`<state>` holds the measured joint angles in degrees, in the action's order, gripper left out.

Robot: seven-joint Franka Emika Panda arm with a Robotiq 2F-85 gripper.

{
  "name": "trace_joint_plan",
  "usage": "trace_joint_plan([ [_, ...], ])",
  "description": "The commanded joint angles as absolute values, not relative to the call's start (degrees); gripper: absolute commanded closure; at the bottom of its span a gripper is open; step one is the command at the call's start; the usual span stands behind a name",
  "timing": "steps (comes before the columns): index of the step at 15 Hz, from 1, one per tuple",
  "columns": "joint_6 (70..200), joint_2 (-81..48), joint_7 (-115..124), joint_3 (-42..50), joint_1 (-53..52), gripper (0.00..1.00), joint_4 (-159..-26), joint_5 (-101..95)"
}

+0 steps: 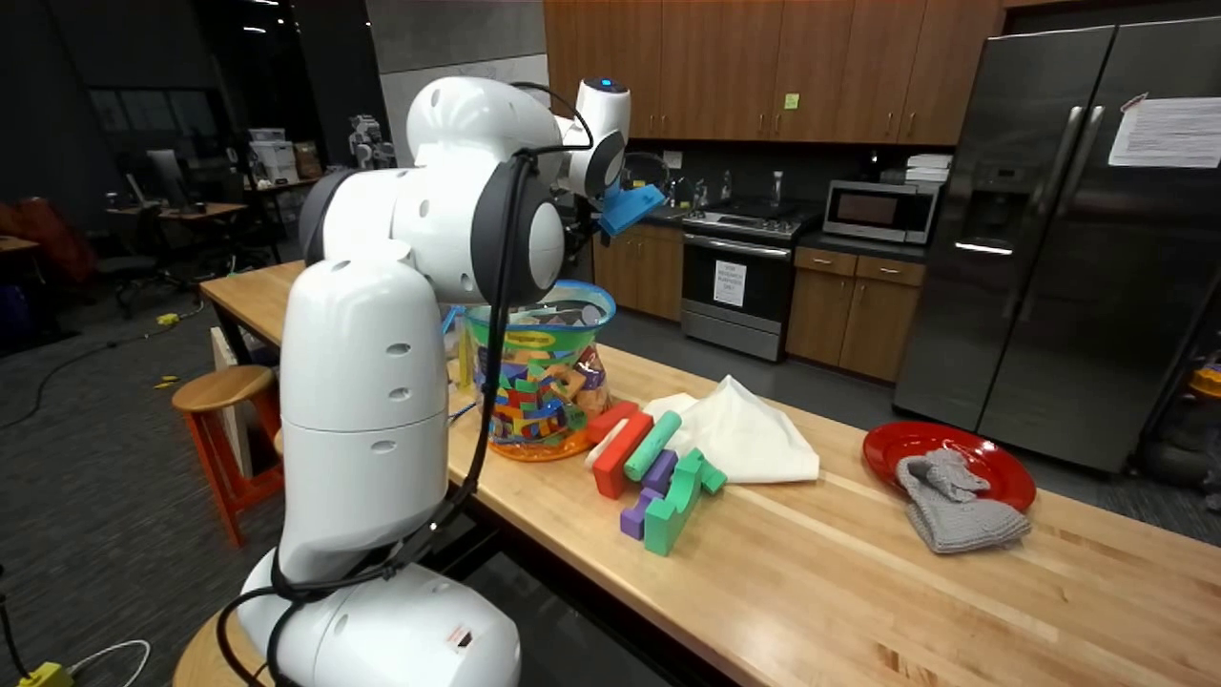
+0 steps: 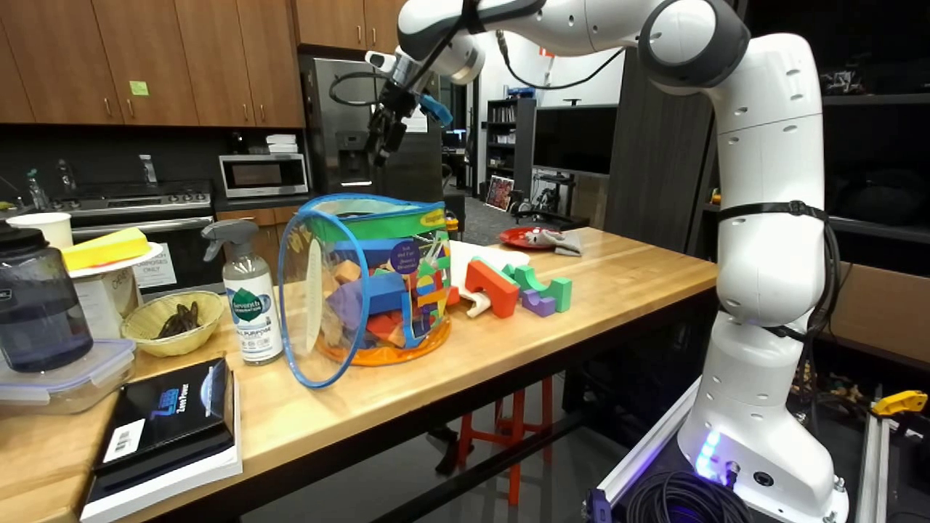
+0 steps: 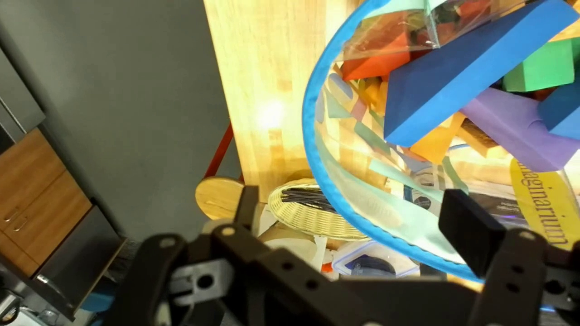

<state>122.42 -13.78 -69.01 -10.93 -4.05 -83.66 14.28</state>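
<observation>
Parted fingers (image 3: 471,231), open clear bag (image 2: 385,229) beneath, coloured blocks (image 3: 466,70) inside

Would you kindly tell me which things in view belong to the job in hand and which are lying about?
Likely in the job:
open black end effector
clear plastic bag with blue rim, nearest it
multicoloured blocks inside the bag
red, green and purple blocks beside it

Seemingly lying about:
round red plate
grey knitted cloth
yellow woven basket
</observation>
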Motion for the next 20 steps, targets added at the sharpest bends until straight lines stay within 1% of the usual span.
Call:
trace_joint_plan([
  [1,121.6,-13.1,-67.4,-11.0,-4.6,0.0,-86.0,14.4],
  [8,120.7,-13.9,-64.7,-11.7,-6.1,0.0,-88.1,13.9],
  [12,117.8,-14.4,-63.6,-12.5,-7.5,0.0,-89.7,12.9],
  [16,114.4,-15.2,-61.0,-12.5,-9.5,0.0,-92.7,8.3],
  [20,115.0,-17.1,-56.7,-12.1,-11.0,0.0,-95.4,0.9],
])
